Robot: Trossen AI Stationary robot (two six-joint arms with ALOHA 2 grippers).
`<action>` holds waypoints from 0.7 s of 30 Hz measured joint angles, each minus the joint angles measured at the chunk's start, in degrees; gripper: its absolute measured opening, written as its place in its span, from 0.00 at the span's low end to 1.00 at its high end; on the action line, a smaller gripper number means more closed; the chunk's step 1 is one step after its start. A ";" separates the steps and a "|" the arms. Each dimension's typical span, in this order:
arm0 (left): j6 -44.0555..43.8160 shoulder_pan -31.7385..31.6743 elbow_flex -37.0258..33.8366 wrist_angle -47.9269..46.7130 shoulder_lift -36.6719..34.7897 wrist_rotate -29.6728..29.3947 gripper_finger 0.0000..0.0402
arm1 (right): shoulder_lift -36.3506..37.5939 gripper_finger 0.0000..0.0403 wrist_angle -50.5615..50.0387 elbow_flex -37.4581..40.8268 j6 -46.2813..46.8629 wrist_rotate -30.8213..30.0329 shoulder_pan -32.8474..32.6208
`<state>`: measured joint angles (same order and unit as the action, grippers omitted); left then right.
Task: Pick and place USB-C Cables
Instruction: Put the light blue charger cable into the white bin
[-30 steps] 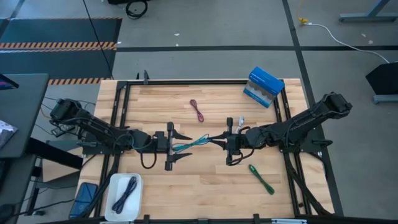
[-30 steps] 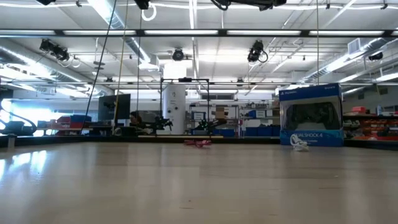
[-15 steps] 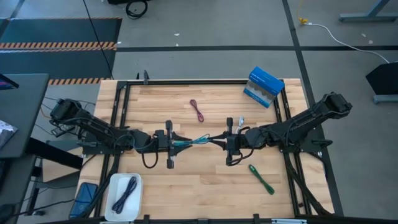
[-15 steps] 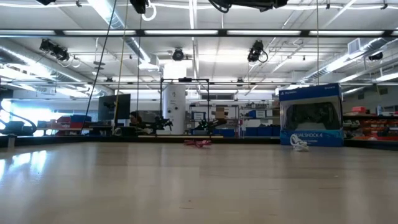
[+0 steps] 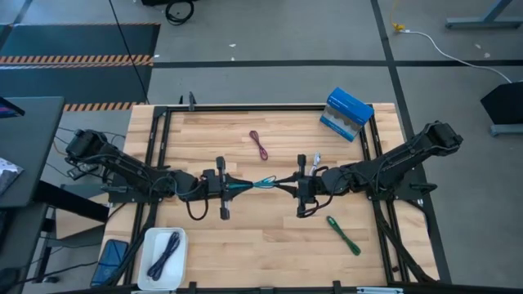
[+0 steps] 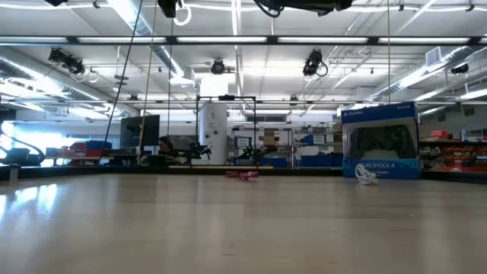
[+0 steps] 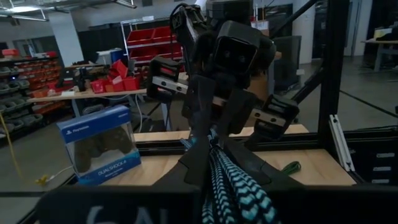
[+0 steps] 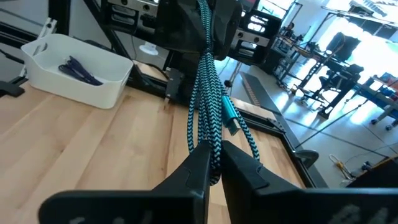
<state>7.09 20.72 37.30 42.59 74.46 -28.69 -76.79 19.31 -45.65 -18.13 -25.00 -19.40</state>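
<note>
Right now both end effectors pinch the same teal cable (image 5: 260, 184), one at each end, and it stretches between them above the middle of the tabletop (image 5: 278, 237). The left end effector (image 5: 231, 188) has its fingers closed on the cable's left end; in the left wrist view the braided teal-and-black strands (image 7: 233, 186) run up between its two dark fingers. The right end effector (image 5: 294, 185) is likewise closed on the right end, and in the right wrist view the cable (image 8: 208, 106) rises from between its narrowed fingers (image 8: 193, 171) toward the other arm.

Just beside the right end effector, toward the far edge, lies a white cable (image 5: 315, 160). A maroon cable (image 5: 260, 144) lies farther back, between the two arms and well apart from both. A green cable (image 5: 344, 235) lies on the wood near the front right, apart from the right arm. At the front left corner a white tray (image 5: 152, 265) holds a dark purple cable (image 5: 166, 251); the right wrist view shows the same tray (image 8: 56, 81) with the purple bundle (image 8: 79, 68) inside. A blue-and-white box (image 5: 346, 113) stands at the far right corner of the tabletop.
</note>
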 joint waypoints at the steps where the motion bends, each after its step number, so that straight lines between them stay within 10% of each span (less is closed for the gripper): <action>1: -0.02 0.01 0.00 0.00 0.00 0.00 0.10 | -0.01 0.11 -0.06 0.00 -0.01 0.55 0.00; 11: -2.96 2.74 0.09 -4.67 -3.74 -3.97 0.10 | 0.32 0.30 -1.47 0.00 0.07 -0.14 -0.69; 21: -27.19 16.05 7.58 -42.21 -15.06 -10.72 0.10 | 4.95 0.37 -1.36 0.00 -5.09 -9.36 -2.78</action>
<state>-20.10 36.77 44.88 0.38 59.39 -39.40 -71.84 17.95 -45.65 -23.22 -34.37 -22.17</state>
